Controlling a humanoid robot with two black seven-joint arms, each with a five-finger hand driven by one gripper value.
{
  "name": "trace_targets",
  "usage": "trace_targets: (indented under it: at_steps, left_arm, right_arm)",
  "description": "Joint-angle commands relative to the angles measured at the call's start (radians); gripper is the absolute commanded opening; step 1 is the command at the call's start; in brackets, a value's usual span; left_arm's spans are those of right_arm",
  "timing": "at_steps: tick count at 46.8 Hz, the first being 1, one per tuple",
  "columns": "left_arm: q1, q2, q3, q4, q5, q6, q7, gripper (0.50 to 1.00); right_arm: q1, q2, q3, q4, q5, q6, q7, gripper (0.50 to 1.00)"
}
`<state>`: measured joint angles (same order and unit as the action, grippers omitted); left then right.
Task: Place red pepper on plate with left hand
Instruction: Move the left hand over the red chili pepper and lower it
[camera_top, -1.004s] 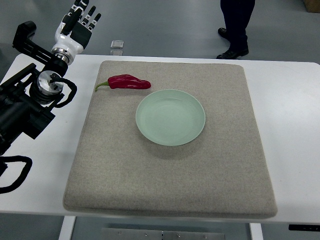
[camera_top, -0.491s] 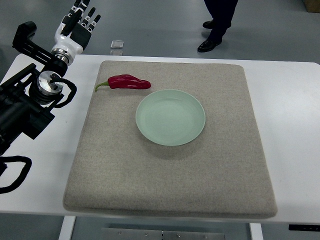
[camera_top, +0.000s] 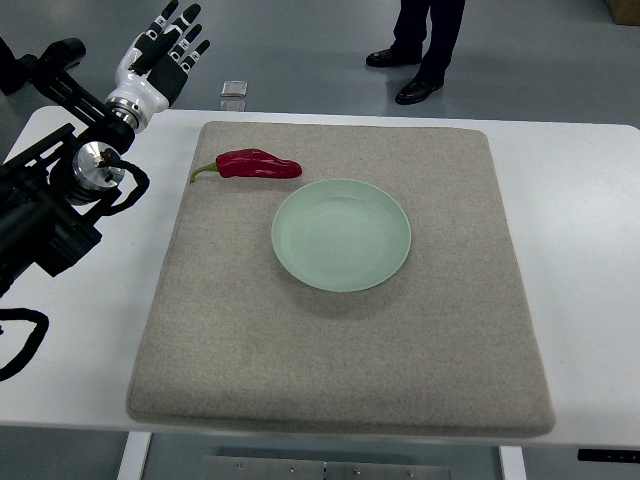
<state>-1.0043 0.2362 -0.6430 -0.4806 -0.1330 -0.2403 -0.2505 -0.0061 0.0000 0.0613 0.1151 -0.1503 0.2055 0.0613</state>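
Nearest me lies the front edge of the grey felt mat (camera_top: 340, 370), spread over the white table (camera_top: 580, 250) and covering most of it. My left arm (camera_top: 55, 215) comes in from the left side, black links and cables running up along the table's left margin, beside the mat and not over it.

Further on, near the mat's middle, sits the pale green plate (camera_top: 341, 234). It lies well off to the right of my left hand and closer to me than the hand is, with nothing on it.

Just beyond the plate's far-left rim rests the red pepper (camera_top: 258, 164), lying flat on the mat with its green stem pointing left, toward the left side of the table. It is near the plate but apart from it, a small strip of mat showing between them. From my hand it lies to the right and a little nearer to me.

My left hand (camera_top: 160, 60) is raised past the table's far-left corner, over the grey floor rather than the mat. Its fingers (camera_top: 185, 35) are spread apart and straight, holding nothing and touching nothing.

On the floor just to the right of my hand sits a small pale object (camera_top: 234, 88). Farthest off, a person's legs (camera_top: 425, 45) in dark trousers and shoes stand on the floor beyond the table.
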Motion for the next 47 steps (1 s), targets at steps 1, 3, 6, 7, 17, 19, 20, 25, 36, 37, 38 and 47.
trace_targets:
  at_steps: [1,3,6,7,17,19,20,25,36,37,38,47]
  left_arm:
    - [-0.013,0.002,0.002,-0.001,0.084,0.012,0.002,0.981]
    - [-0.017,0.002,0.003,-0.001,0.131,0.019,0.002,0.981]
    - [-0.025,0.005,0.003,-0.001,0.209,0.022,0.002,0.981]
    - [-0.028,0.006,0.003,-0.001,0.237,0.022,0.002,0.981]
    - [-0.054,0.02,0.035,-0.012,0.532,0.021,0.01,0.981]
    - [-0.06,0.026,0.054,-0.015,0.578,0.018,0.01,0.981]
    - [-0.063,0.029,0.065,-0.015,0.599,0.016,0.01,0.981]
    - [-0.082,0.044,0.143,-0.015,0.687,0.012,0.01,0.975]
    - [-0.119,0.058,0.244,-0.033,0.9,0.016,0.008,0.971]
    - [-0.119,0.057,0.246,-0.032,0.924,0.015,0.008,0.969]
    - [-0.12,0.057,0.249,-0.033,0.95,0.015,0.008,0.962]
    - [-0.137,0.058,0.278,-0.035,1.148,0.012,0.008,0.962]
  right_arm:
    - [0.0,0.0,0.0,0.0,0.0,0.0,0.0,0.932]
    - [0.0,0.0,0.0,0.0,0.0,0.0,0.0,0.932]
    - [0.0,0.0,0.0,0.0,0.0,0.0,0.0,0.932]
    - [0.001,0.0,0.0,0.0,0.0,0.0,0.0,0.932]
    - [0.0,0.0,0.0,0.0,0.0,0.0,0.0,0.932]
    - [0.0,0.0,0.0,0.0,0.0,0.0,0.0,0.932]
    - [0.0,0.0,0.0,0.0,0.0,0.0,0.0,0.932]
    - [0.001,0.0,0.0,0.0,0.0,-0.001,0.0,0.932]
    - [0.0,0.0,0.0,0.0,0.0,0.0,0.0,0.932]
    - [0.0,0.0,0.0,0.0,0.0,0.0,0.0,0.932]
    - [0.0,0.0,0.0,0.0,0.0,0.0,0.0,0.932]
    - [0.0,0.0,0.0,0.0,0.0,0.0,0.0,0.932]
